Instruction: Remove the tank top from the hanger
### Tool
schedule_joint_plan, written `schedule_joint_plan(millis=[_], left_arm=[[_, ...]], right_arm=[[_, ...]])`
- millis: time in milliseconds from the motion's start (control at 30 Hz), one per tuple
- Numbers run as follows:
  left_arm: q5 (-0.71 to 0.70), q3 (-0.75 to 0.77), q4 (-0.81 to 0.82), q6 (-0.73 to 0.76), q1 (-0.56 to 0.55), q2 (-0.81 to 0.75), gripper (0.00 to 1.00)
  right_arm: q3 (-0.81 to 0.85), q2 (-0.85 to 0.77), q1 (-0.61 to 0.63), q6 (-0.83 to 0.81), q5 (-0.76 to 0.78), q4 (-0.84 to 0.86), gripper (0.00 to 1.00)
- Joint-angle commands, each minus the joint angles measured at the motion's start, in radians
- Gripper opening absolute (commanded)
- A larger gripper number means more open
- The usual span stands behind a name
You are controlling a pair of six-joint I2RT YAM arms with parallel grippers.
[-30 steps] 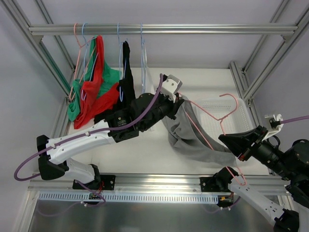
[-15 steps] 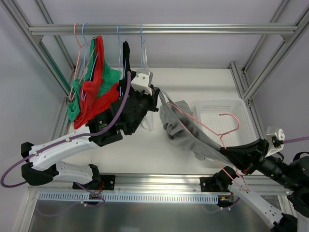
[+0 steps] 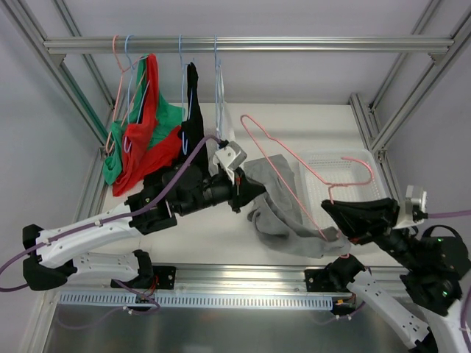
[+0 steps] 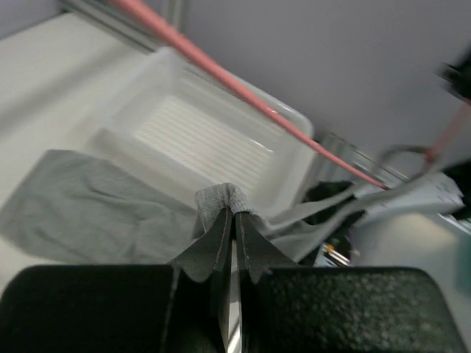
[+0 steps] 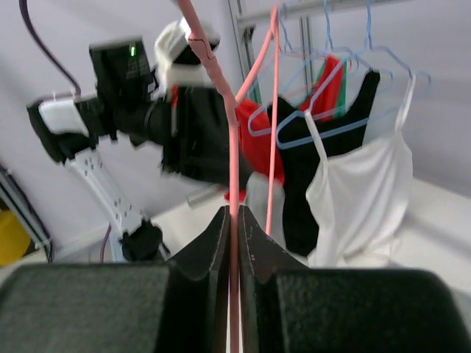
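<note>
Grey tank top pinched by left end effector, arm stretched rightward.

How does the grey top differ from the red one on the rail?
The grey top is held up between the left claw and the pink hanger, while the red top hangs from the rail. The left claw pinches the grey top; no claw holds the red top. Both are limp cloth.
</note>
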Motion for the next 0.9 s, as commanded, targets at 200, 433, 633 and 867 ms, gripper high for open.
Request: schedule_joint_plan(millis=[200, 433, 633, 867], left_arm=[[0.568, -0.264, 0.268, -0.097, -0.005, -0.056, 0.0], [-0.109, -0.373, -0.05, -0.197, -0.007, -0.238, 0.0], [0.01, -0.468, -0.065, -0.157, -0.007, -0.404, 0.0], [0.101, -0.512, -0.065, -0.157, -0.007, -0.476, 0.0]], right_arm=[[-0.188, 0.373, 0.006, 0.134, 0.118, 1.194, 0.0], [0.203, 0.49, 0.009, 0.012, 0.363, 0.238, 0.0], [0.212, 0.543, 0.007, 0.028, 0.543, -0.023, 0.0], [0.476, 0.865, 0.012, -0.055, 0.615, -0.059, 0.0]])
